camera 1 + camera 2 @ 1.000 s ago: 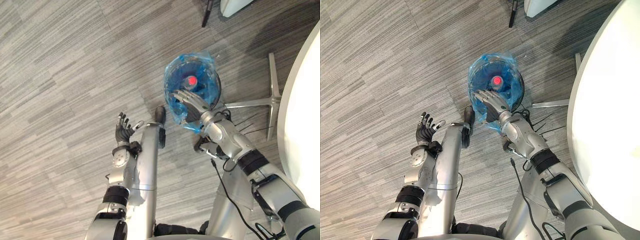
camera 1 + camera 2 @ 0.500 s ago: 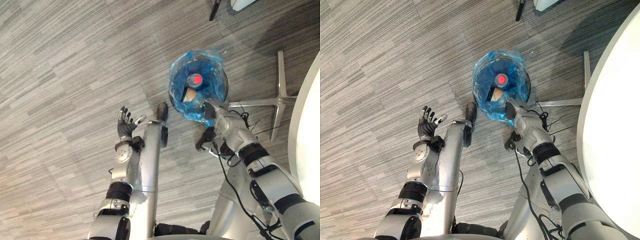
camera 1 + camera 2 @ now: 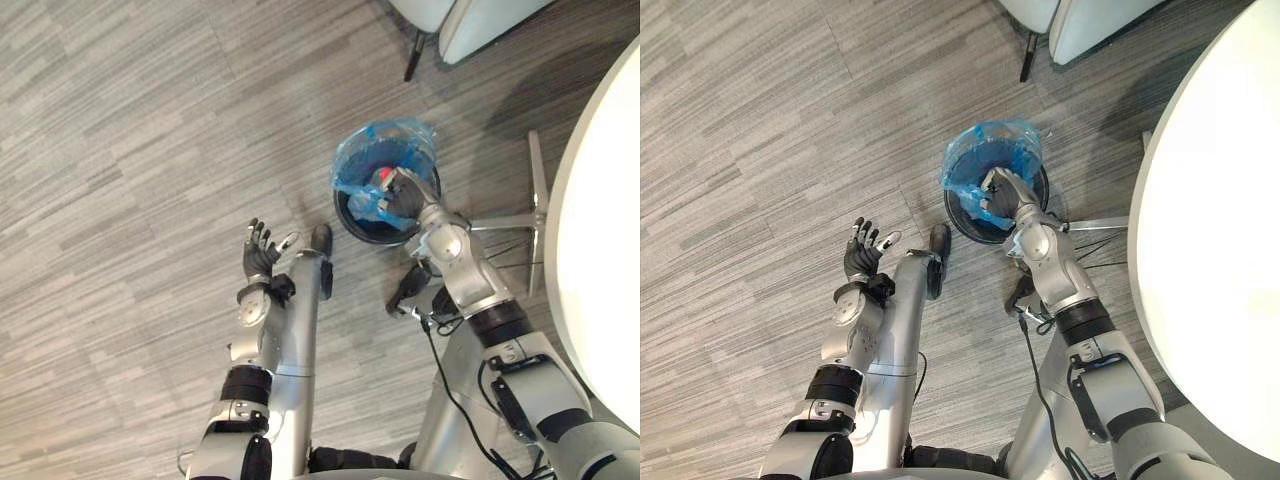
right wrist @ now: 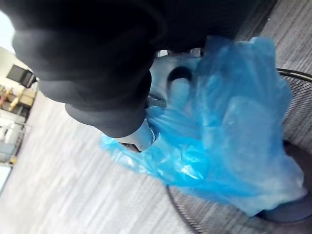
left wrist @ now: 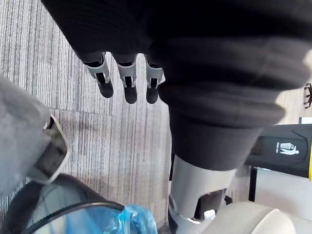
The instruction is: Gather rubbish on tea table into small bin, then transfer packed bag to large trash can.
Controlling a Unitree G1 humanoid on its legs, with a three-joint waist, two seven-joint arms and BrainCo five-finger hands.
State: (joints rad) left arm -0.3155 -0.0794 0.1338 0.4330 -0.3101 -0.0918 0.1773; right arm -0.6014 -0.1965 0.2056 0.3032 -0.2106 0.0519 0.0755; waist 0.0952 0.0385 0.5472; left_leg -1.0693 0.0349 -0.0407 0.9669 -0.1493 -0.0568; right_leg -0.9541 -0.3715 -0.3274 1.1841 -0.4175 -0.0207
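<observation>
Left hand (image 3: 260,255) is idling over the floor (image 3: 120,150), fingers (image 3: 256,233) spread. Right hand (image 3: 402,193) is clenching the bag (image 3: 375,160) at the bin (image 3: 372,230) rim; the bag is sitting in the bin. Step looks like bag pull-out. Next: lifting straight up. Desk (image 3: 600,230) and its leg (image 3: 535,190) are crowding the right, chair (image 3: 470,20) beyond; left is open.

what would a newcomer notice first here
The bright blue bag in the small black mesh bin on the grey floor stands out most, with the right hand in its bunched plastic. The left hand hangs open left of the bin, and a white round table curves along the right edge.
</observation>
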